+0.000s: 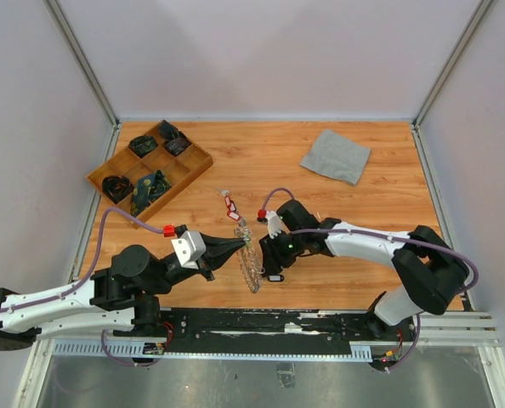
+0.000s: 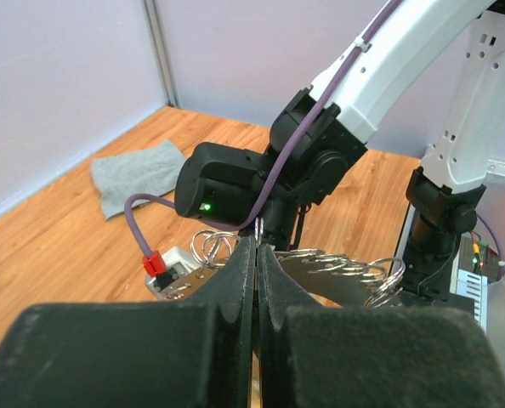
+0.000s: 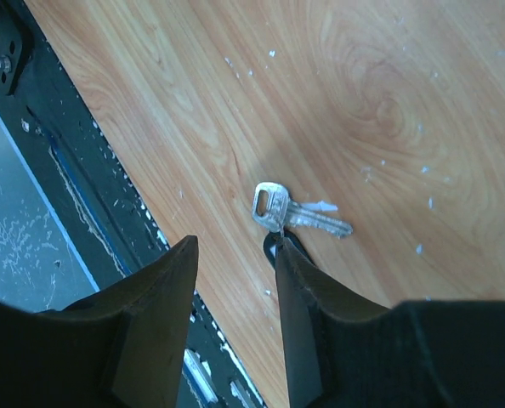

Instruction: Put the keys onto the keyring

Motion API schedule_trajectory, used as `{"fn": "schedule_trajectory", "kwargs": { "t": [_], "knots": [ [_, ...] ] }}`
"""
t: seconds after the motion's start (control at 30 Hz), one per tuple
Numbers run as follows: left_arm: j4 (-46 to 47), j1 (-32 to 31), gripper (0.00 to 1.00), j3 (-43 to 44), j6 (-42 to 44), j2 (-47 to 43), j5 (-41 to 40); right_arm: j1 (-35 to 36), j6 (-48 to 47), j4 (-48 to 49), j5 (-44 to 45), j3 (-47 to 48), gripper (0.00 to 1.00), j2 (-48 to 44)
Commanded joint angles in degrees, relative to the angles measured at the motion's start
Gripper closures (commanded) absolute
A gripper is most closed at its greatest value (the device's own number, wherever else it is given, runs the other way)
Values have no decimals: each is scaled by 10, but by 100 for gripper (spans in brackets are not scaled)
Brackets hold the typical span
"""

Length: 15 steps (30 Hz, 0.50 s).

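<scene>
Nearer right gripper point(image 3: 235, 246) is spread, nothing held; key point(image 3: 299, 217) is seen flat at frame centre, just beyond the right-hand finger, long axis running frame-right; keyring point(image 1: 251, 259) is pinched upright by left gripper point(image 1: 227, 249).

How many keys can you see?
3: two red-tagged keys lying beyond the keyring, and a silver key lying by the right fingers. More may be hidden.

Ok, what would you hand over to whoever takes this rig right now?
Left gripper: fingers shut on the keyring, held on edge over the table.
Right gripper: open, low over a silver key, nothing gripped.
Two red-tagged keys lie past the ring.
Done: ring held up.
Left: pick up each key, thread it on.
</scene>
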Motion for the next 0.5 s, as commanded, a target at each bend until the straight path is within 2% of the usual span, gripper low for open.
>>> {"fn": "schedule_trajectory", "kwargs": {
  "t": [0.0, 0.47],
  "knots": [
    [12, -4, 99, 29, -6, -8, -13, 11, -7, 15, -30, 34, 58, 31],
    [15, -4, 99, 27, -6, -3, -5, 26, -38, -40, 9, 50, 62, 60]
  ]
}}
